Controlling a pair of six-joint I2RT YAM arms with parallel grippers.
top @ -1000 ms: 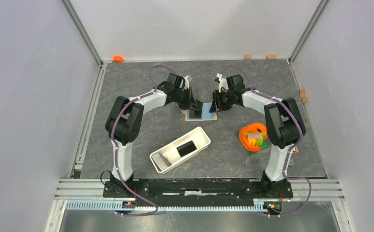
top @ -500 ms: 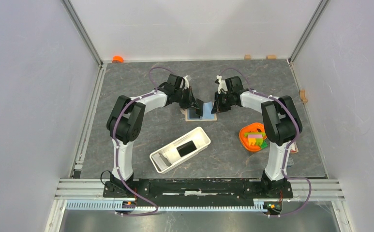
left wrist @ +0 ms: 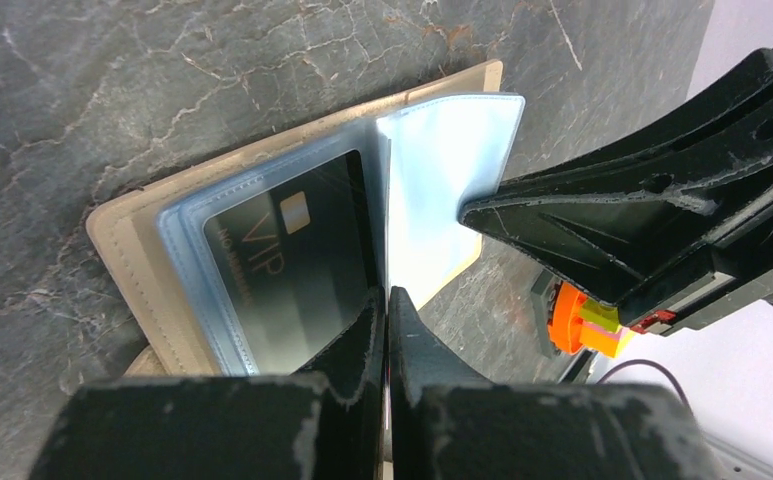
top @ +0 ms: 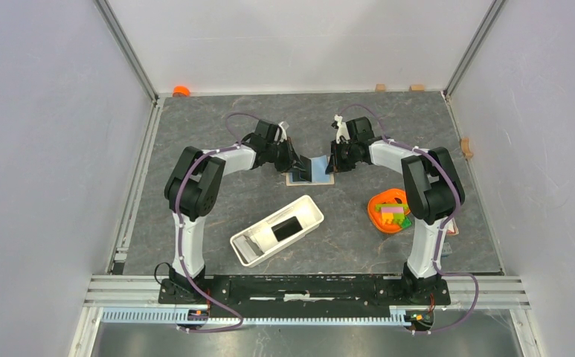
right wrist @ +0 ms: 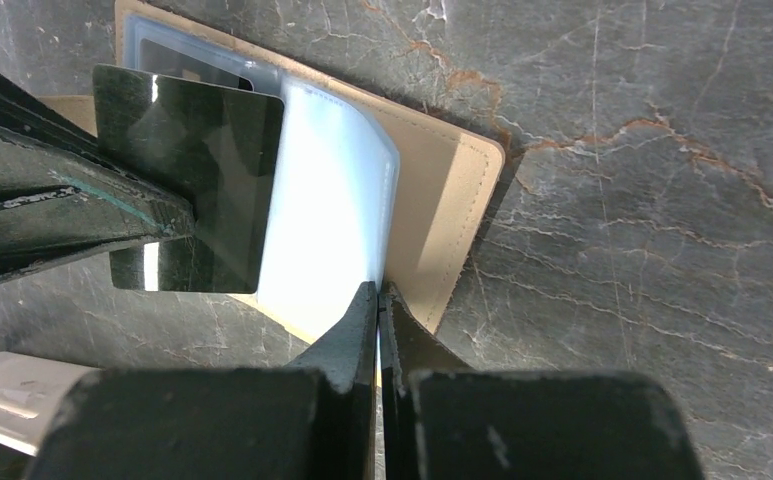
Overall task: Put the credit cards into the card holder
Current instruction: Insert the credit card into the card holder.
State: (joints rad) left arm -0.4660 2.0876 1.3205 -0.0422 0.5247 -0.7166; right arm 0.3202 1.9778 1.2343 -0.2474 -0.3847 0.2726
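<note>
The card holder (top: 310, 177) is a tan booklet with clear sleeves, lying open at the table's back centre. One black credit card marked VIP (left wrist: 292, 260) sits in its left sleeve. My left gripper (left wrist: 385, 300) is shut on a second black credit card (right wrist: 187, 180), held upright over the open holder. My right gripper (right wrist: 378, 295) is shut on the edge of a clear sleeve page (right wrist: 332, 200) and holds it lifted. From above, the left gripper (top: 301, 162) and right gripper (top: 329, 162) face each other over the holder. Another black card (top: 287, 228) lies in the white tray (top: 248, 253).
An orange bowl (top: 390, 212) of coloured blocks stands right of the tray, beside the right arm. Small wooden blocks (top: 416, 88) lie along the back edge and an orange cap (top: 181, 91) sits in the back left corner.
My right gripper has closed on the clear sleeve page. The left gripper with its card has shifted slightly left and lower at the holder.
</note>
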